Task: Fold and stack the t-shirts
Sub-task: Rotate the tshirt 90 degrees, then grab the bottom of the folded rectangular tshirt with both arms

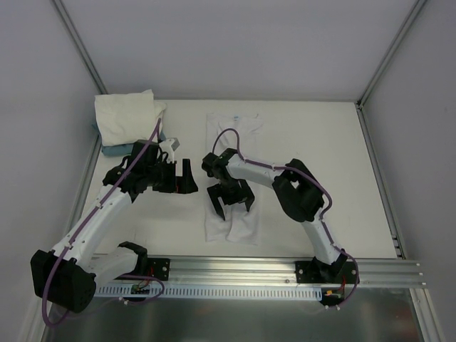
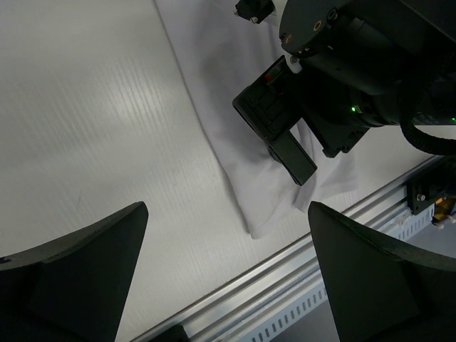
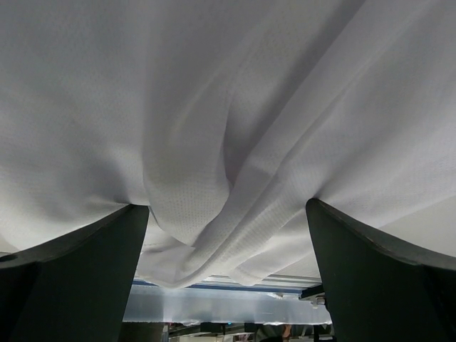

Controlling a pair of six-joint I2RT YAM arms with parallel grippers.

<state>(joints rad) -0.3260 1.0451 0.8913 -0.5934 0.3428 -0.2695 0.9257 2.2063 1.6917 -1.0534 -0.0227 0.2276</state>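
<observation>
Top view: the white thin-cloth t-shirt (image 1: 235, 135), folded into a long strip, lies at the centre of the matte white worktop (image 1: 320, 178). The right claw (image 1: 229, 206), spread wide, presses its 6 o'clock end. A heap of white t-shirts (image 1: 125, 117) sits at 10 o'clock.
Left wrist view: the left claw (image 2: 228, 214) hangs open and empty.
Right wrist view: soft cloth bulges in folds between the fingers, ungripped.
Step in hand, as judged: the crosswise fold. The next move calls for closing on the hem.

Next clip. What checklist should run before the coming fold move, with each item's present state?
1. Right gripper over the t-shirt: ok.
2. Right gripper closed on the t-shirt: not ok; open, cloth bunched between its fingers.
3. Left gripper open: ok.
4. Left gripper over the t-shirt: not ok; over bare table beside it.
5. Folded stack apart from this t-shirt: ok.
</observation>
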